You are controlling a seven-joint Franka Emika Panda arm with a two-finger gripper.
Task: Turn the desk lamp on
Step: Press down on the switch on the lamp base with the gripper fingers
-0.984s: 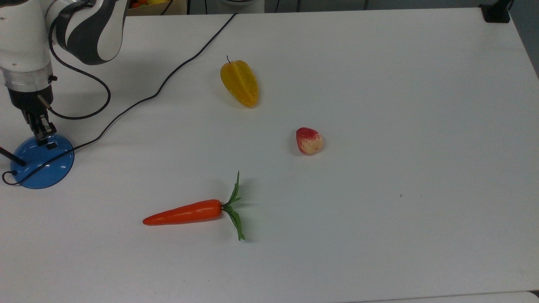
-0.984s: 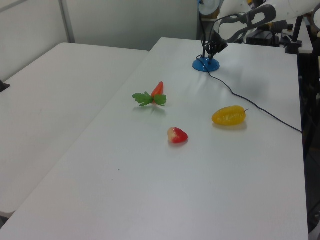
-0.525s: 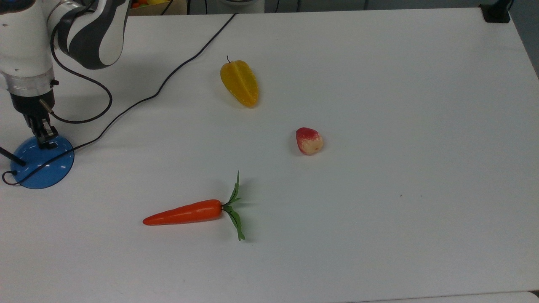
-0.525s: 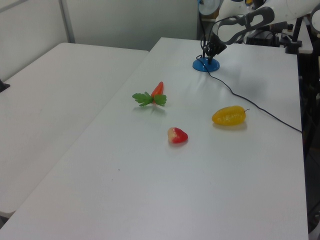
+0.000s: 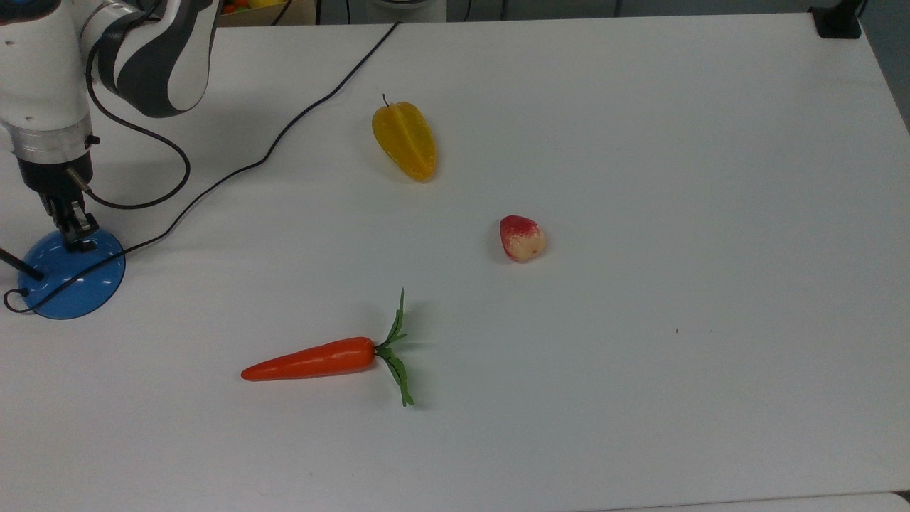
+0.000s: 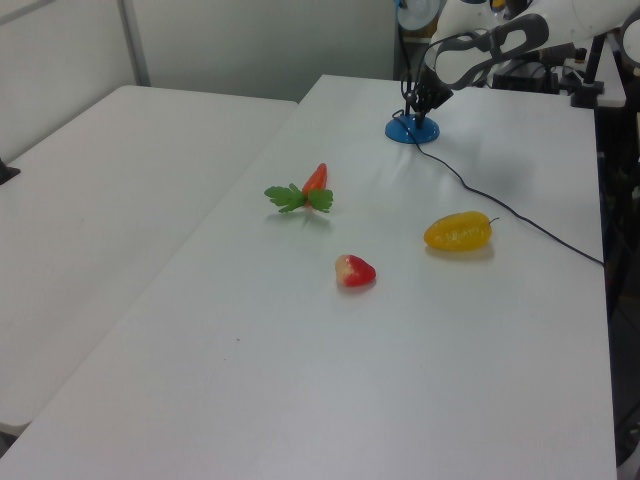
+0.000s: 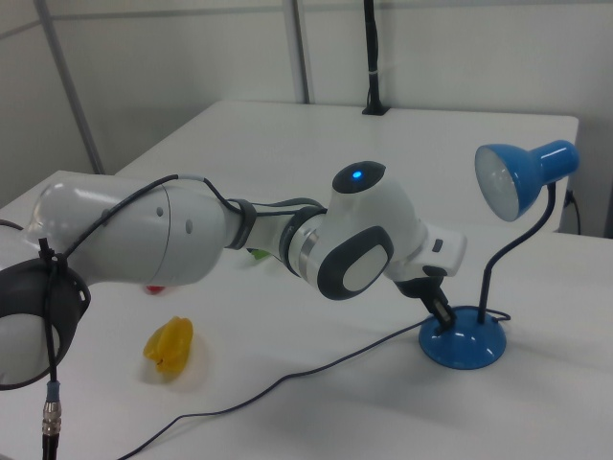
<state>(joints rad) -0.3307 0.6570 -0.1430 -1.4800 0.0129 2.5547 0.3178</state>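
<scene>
**Mia:** Where is the desk lamp (image 5: pixel 71 274)?

**Tom:** It sits near the edge of the white tabletop (image 5: pixel 640 320), at the top view's left. Its round base is shiny and blue. A thin black stem goes up from the base, and in the right view the stem bends over to a blue shade.

**Mia:** And the tool (image 5: pixel 71 226)?

**Tom:** It points down at the edge of the blue base, right by the small dark switch. In the top view its tips seem to touch the base. In the right view, the tool (image 7: pixel 442 316) leans in from the right view's left and meets the top of the lamp base (image 7: pixel 465 343).

**Mia:** Is the tool open? Is it holding something?

**Tom:** Its two fingers look close together, with no gap between them. It has nothing in its grip.

**Mia:** What else is on the tabletop?

**Tom:** A black cord (image 5: pixel 234 167) runs from the lamp base across the tabletop toward the far edge in the top view. An orange carrot (image 5: pixel 313 360) with green leaves lies on its side, well apart from the lamp. A yellow star fruit (image 5: pixel 405 140) lies farther back. A small red and cream fruit (image 5: pixel 522 238) sits between them, more to the top view's right.

**Mia:** Do any of them touch?

**Tom:** No, they all lie apart.
</scene>
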